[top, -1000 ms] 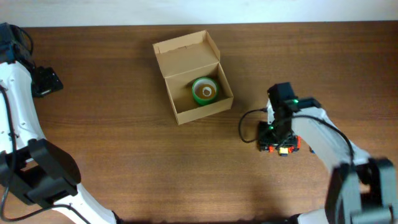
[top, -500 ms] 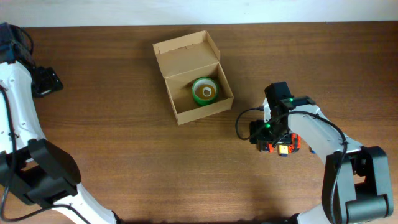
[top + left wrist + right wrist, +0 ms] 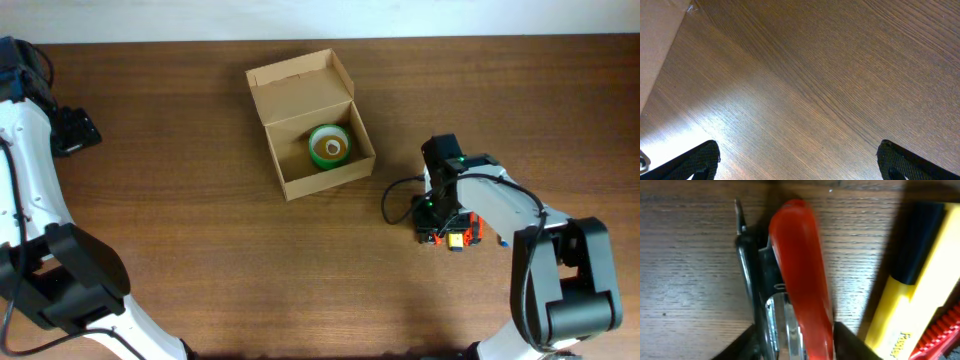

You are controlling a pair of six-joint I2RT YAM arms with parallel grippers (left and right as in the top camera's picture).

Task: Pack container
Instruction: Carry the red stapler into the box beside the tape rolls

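The tan cardboard container [image 3: 288,100] stands open at the back middle of the table, its flap lid raised at the far side. A green tape roll [image 3: 329,146] lies inside it. My right gripper [image 3: 438,222] is down on the table to the right of the container. In the right wrist view its fingers [image 3: 742,345] press on both sides of a red and black stapler [image 3: 800,275], which lies on the wood. My left gripper [image 3: 800,167] is open and empty over bare wood at the far left [image 3: 75,130].
A yellow and black marker-like tool [image 3: 910,275] and a red ridged item [image 3: 946,330] lie right beside the stapler. They show as a small cluster under my right gripper in the overhead view [image 3: 458,240]. A pale surface [image 3: 655,40] borders the table's edge near my left gripper.
My right gripper lowered over the stapler cluster and sits low on it. The left arm, container and tape roll have not moved.
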